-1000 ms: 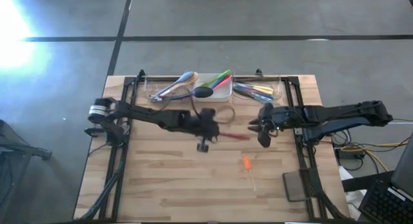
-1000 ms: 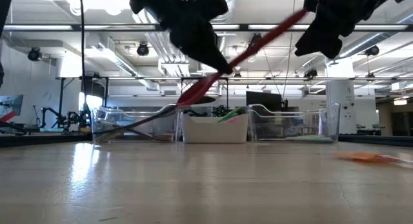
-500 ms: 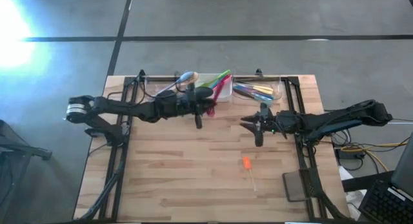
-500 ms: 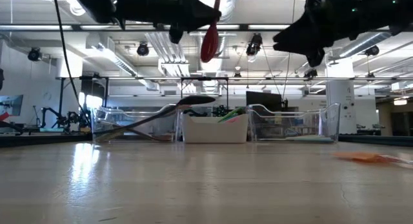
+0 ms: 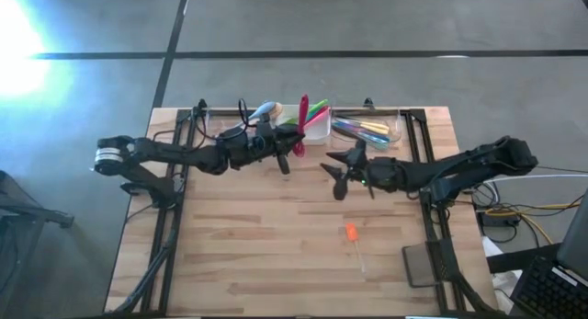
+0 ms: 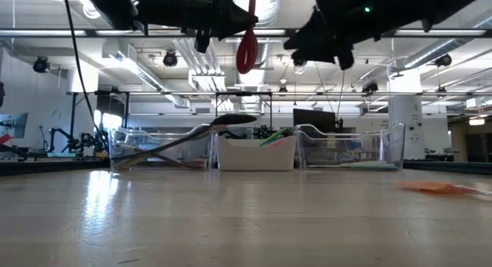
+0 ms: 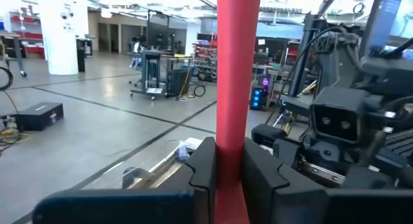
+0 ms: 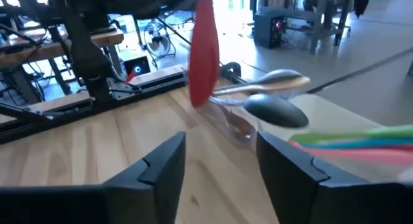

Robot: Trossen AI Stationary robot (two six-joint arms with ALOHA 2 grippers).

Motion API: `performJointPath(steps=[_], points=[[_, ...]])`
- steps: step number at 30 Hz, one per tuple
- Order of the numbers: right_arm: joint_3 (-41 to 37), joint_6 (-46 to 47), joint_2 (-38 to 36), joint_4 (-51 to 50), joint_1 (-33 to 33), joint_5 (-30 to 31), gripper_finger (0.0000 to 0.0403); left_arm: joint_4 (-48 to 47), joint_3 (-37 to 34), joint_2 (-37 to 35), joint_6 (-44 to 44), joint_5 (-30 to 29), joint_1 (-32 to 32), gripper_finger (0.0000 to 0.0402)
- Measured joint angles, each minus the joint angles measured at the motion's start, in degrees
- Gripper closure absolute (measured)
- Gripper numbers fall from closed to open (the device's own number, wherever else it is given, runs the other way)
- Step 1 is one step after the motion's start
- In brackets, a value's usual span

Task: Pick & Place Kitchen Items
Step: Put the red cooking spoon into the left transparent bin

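My left gripper (image 5: 287, 146) is near the far edge, in front of the white tray (image 5: 319, 132), shut on a red spoon (image 5: 301, 126). In the low view the spoon (image 6: 246, 50) stands upright high above the table, bowl down. My right gripper (image 5: 338, 172) is open and empty, just to the right of the spoon, and its wrist view looks at the spoon's bowl (image 8: 202, 56). A black ladle (image 8: 274, 111) and a pale spoon (image 8: 284, 79) lie in the left clear tray (image 5: 234, 129). Green and pink utensils (image 5: 315, 110) lean out of the white tray. My left gripper pinches the red spoon's handle (image 7: 230, 121) between its two fingers (image 7: 201, 166). The fingers come level from the table's left and lie across the handle. The spoon is lifted clear and upright, its bowl (image 6: 246, 51) hanging below the fingers and its handle rising above them.
The right clear tray (image 5: 395, 133) holds several coloured utensils (image 5: 360, 128). A small orange item (image 5: 350, 232) lies on the wood toward the near right. A dark pad (image 5: 421, 264) sits at the right edge. Black rails (image 5: 165, 227) run along both sides.
My left gripper has carried the red spoon up and toward the far edge, to the white tray. The spoon, which slanted across toward my right gripper, has turned upright with its bowl down. My right gripper has moved toward the table's left.
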Motion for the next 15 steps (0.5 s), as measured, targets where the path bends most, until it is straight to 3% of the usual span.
performJointPath(steps=[8,15], points=[[9.46,-1.35,8.68,-0.48,-0.07,1.76,0.0155,-0.74,0.00,0.07,0.02,-0.01,0.00,0.0357],[16.46,-1.53,15.91,-0.67,-0.67,6.00,0.0129,-0.83,0.07,0.07,-0.07,0.28,0.00,0.0357]])
